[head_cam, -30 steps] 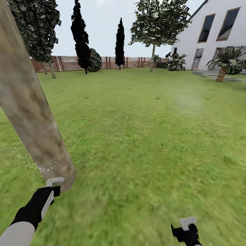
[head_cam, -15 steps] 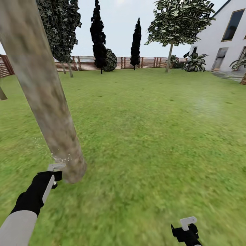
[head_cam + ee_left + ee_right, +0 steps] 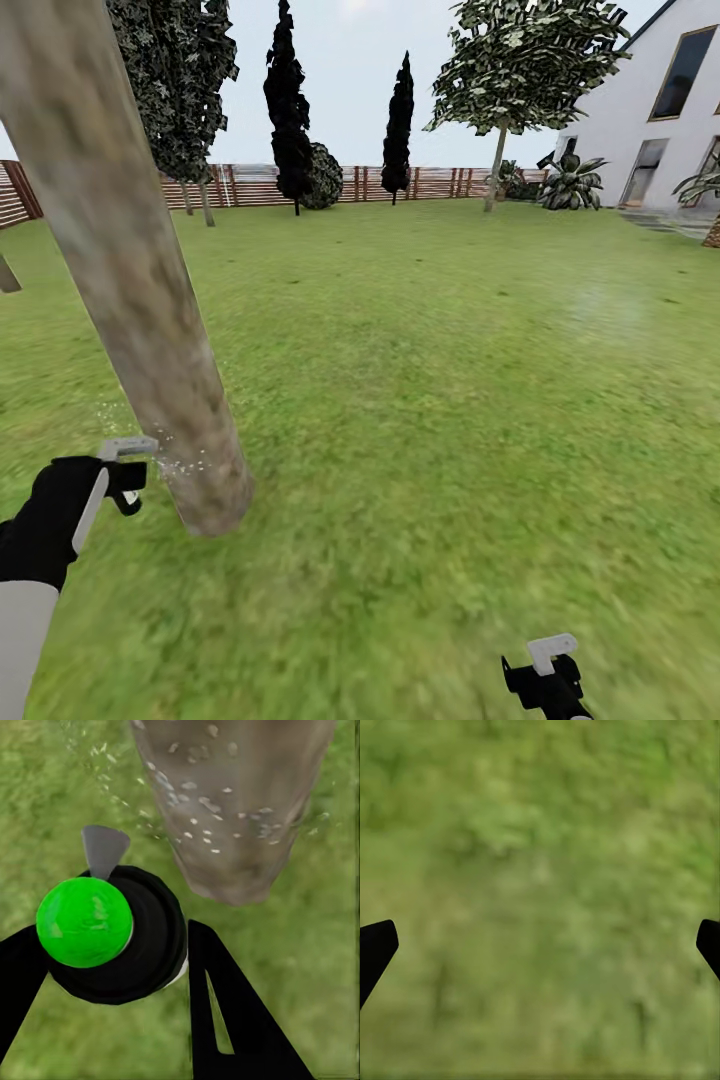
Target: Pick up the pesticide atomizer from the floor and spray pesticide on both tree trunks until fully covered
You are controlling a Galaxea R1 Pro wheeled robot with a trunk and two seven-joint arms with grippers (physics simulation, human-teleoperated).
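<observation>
Since half a second ago your left end effector (image 3: 122,462) has swung toward nine o'clock of the pale grey-brown mottled tree trunk (image 3: 150,340), clamped on the small black pesticide atomizer with the green-lit cap (image 3: 112,934). Whitish specks (image 3: 195,821) fleck the trunk's base, so spraying is under way; next, I'd judge, sweep higher. Your right end effector (image 3: 545,665) hangs spread apart over green grass (image 3: 450,420).

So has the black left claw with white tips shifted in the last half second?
Yes. The left gripper has moved up and out to the robot's left, away from the base of the pale mottled tree trunk, which stayed put.
</observation>
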